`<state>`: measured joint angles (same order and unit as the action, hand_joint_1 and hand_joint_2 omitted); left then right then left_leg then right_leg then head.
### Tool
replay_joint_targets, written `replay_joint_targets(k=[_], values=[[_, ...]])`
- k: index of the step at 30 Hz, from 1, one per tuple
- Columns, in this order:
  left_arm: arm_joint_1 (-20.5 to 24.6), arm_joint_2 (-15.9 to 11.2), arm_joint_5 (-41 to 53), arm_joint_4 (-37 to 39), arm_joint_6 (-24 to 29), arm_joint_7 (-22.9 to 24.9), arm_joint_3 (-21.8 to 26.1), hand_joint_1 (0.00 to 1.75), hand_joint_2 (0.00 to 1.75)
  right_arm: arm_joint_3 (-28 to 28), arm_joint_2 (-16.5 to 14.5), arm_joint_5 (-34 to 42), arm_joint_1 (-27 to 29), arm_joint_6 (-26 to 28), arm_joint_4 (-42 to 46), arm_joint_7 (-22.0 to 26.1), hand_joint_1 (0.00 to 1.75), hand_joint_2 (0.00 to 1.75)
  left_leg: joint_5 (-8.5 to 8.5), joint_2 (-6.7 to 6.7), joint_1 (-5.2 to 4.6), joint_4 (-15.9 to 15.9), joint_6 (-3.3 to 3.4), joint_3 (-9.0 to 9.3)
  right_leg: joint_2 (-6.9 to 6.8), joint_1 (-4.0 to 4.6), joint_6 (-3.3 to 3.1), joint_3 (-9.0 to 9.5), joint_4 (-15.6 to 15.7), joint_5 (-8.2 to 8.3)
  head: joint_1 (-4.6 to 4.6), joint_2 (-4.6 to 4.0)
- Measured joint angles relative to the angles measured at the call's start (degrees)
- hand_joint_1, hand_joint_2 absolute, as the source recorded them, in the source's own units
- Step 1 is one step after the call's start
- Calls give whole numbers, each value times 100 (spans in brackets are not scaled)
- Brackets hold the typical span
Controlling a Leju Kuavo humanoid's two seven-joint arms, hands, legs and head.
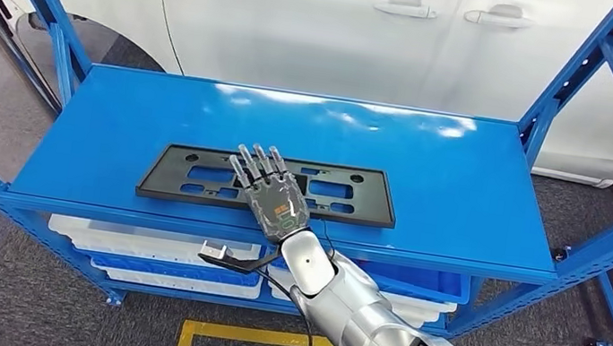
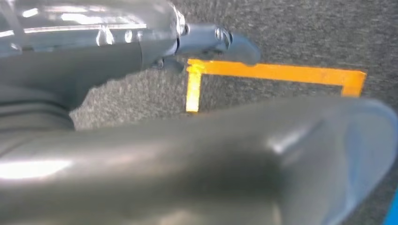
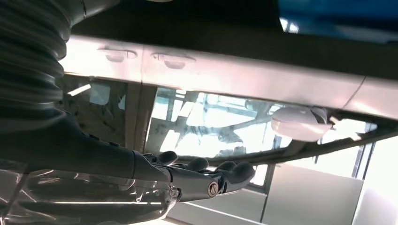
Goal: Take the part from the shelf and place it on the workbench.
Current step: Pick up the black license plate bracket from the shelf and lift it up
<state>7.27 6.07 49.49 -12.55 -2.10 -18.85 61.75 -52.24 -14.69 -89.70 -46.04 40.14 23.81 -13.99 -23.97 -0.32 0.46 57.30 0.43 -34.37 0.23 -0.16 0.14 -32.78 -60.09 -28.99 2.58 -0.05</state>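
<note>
The part is a flat black rectangular frame (image 1: 165, 175) with several cut-outs, lying near the front of the blue shelf top (image 1: 464, 186). My right hand (image 1: 274, 197) reaches in from the lower right and lies over the middle of the frame's front edge, fingers stretched out and slightly apart, gripping nothing. In the right wrist view the same fingers (image 3: 206, 174) point straight out with nothing between them. My left hand (image 2: 211, 154) hangs over the dark carpet, thumb and one finger (image 2: 225, 41) apart, holding nothing.
A white car (image 1: 306, 19) stands close behind the shelf. Blue uprights (image 1: 570, 74) rise at the shelf's corners. White bins (image 1: 148, 246) and a blue bin (image 1: 423, 283) sit on the lower level. Yellow tape (image 1: 262, 337) marks the carpet in front.
</note>
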Motion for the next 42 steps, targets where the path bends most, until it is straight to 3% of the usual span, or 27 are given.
replay_joint_targets(k=[1,3,4,5,6,8,10,12,15,17,19,20,21,22,24,25,27,28,30,32,34,35,36,37,39,40,42], values=[[4,1,0,0,0,-2,0,0,0,1,-4,0,-6,0,9,1,0,175,-1,4,16,-37,26,36,-1,0,20,-114,-236,-118,0,0],[15,1,-1,0,0,-5,0,0,0,1,2,0,2,-1,11,10,0,175,-35,6,9,-43,63,69,-1,-13,43,-551,-1000,-410,0,-1],[15,1,-3,0,0,-6,0,0,0,1,6,0,18,-1,10,19,0,175,-58,4,7,-38,70,86,-1,-18,54,-765,-1321,-476,0,-1],[10,1,-6,0,0,-6,1,0,0,1,10,0,31,-1,7,29,0,175,-87,0,7,-31,69,112,-2,-24,64,-900,-1466,-430,0,-1],[3,3,-9,0,-1,-6,1,0,0,1,11,0,37,-1,5,38,0,175,-121,-5,8,-20,62,147,-3,-32,69,-920,-1382,-264,0,0],[-2,10,-14,0,-5,-7,2,0,0,1,9,0,34,-1,0,50,0,175,-211,-13,9,15,33,231,-6,-47,57,-676,-679,240,0,1],[7,17,-15,0,-10,-11,2,0,0,1,-2,0,19,-2,-16,61,0,175,-299,-18,-11,67,-26,266,-3,-37,17,-431,-77,482,0,-1],[13,18,-17,0,-11,-17,2,0,0,1,-13,0,6,-3,-39,71,0,175,-343,-17,-22,78,-93,269,12,-12,-40,-375,51,441,0,0],[17,17,-20,1,-11,-26,2,0,0,1,-43,2,-15,-1,-70,84,0,175,-447,-5,-3,186,-184,255,19,-42,-139,-308,100,409,1,1],[20,19,-24,2,-12,-33,2,0,0,1,-85,2,-32,-1,-97,95,0,175,-686,-1,16,741,-245,-24,8,-59,-189,-241,129,375,1,1],[9,21,-32,2,-13,-38,2,0,0,1,-111,2,-34,-2,-139,100,0,175,-910,0,30,1515,-280,-494,5,-56,-205,-194,129,331,0,0],[0,21,-36,2,-13,-40,3,0,0,1,-119,2,-31,-3,-167,101,0,175,-887,0,32,1714,-285,-659,8,-55,-205,-164,128,305,0,0],[-6,21,-42,2,-13,-44,3,0,0,1,-127,2,-29,-5,-197,103,0,175,-752,0,33,1703,-282,-724,12,-54,-201,-126,128,276,0,-1],[-8,21,-50,2,-13,-48,4,0,0,1,-142,2,-30,-9,-226,107,0,175,-518,0,32,1459,-270,-670,16,-54,-193,-77,128,243,0,-1],[-3,21,-68,2,-17,-58,4,0,0,0,-184,2,-47,-56,-296,130,0,175,-35,1,20,675,-226,-378,22,-45,-161,17,131,174,0,-1],[4,21,-76,2,-22,-66,4,0,0,-1,-209,2,-66,-115,-335,146,0,175,76,1,5,358,-193,-250,26,-36,-135,36,131,149,0,-1],[15,24,-96,2,-32,-85,5,0,0,-2,-251,6,-99,-294,-410,186,0,175,66,-3,-24,129,-130,-155,28,-19,-77,39,145,127,0,1],[17,25,-106,2,-34,-96,5,0,0,-2,-271,10,-111,-396,-436,203,10,175,51,-4,-22,92,-97,-141,27,-16,-46,41,157,122,0,1],[11,32,-123,2,-38,-114,8,0,0,-2,-307,19,-139,-608,-477,245,92,175,52,-2,5,55,-39,-105,16,-17,11,35,90,48,0,0],[25,38,-132,2,-48,-134,9,0,0,-2,-336,24,-186,-883,-510,298,169,175,44,2,21,18,19,-62,10,-19,45,-197,-406,-216,0,-1],[44,38,-152,2,-70,-160,11,0,0,-2,-347,24,-209,-1259,-561,359,175,175,17,1,8,21,61,-42,9,-19,54,-642,-1210,-513,0,-1],[47,38,-168,2,-86,-174,14,0,0,-2,-352,24,-214,-1466,-584,383,175,175,1,-1,3,24,69,-27,9,-19,53,-814,-1472,-547,0,-1],[46,39,-189,2,-102,-189,21,0,0,-2,-364,27,-228,-1681,-599,400,175,175,-18,-4,0,29,70,-6,9,-19,48,-883,-1516,-462,0,-1],[45,44,-212,2,-115,-202,30,0,0,-3,-384,35,-251,-1880,-606,408,175,175,-42,-6,-1,36,63,26,9,-18,35,-822,-1296,-255,0,-1],[56,59,-242,3,-129,-224,51,0,0,-5,-423,66,-305,-2164,-605,416,175,175,-98,-11,-9,59,36,89,9,-9,-10,-500,-508,203,0,-1],[71,68,-251,3,-132,-235,61,0,0,-7,-443,88,-326,-2235,-605,421,174,175,-125,-16,-19,76,15,104,8,-5,-32,-356,-168,343,0,-1],[99,80,-265,4,-134,-258,82,0,0,-10,-468,123,-350,-2275,-605,428,174,175,-152,-24,-32,89,-36,107,12,15,-65,-252,89,381,0,-1]])
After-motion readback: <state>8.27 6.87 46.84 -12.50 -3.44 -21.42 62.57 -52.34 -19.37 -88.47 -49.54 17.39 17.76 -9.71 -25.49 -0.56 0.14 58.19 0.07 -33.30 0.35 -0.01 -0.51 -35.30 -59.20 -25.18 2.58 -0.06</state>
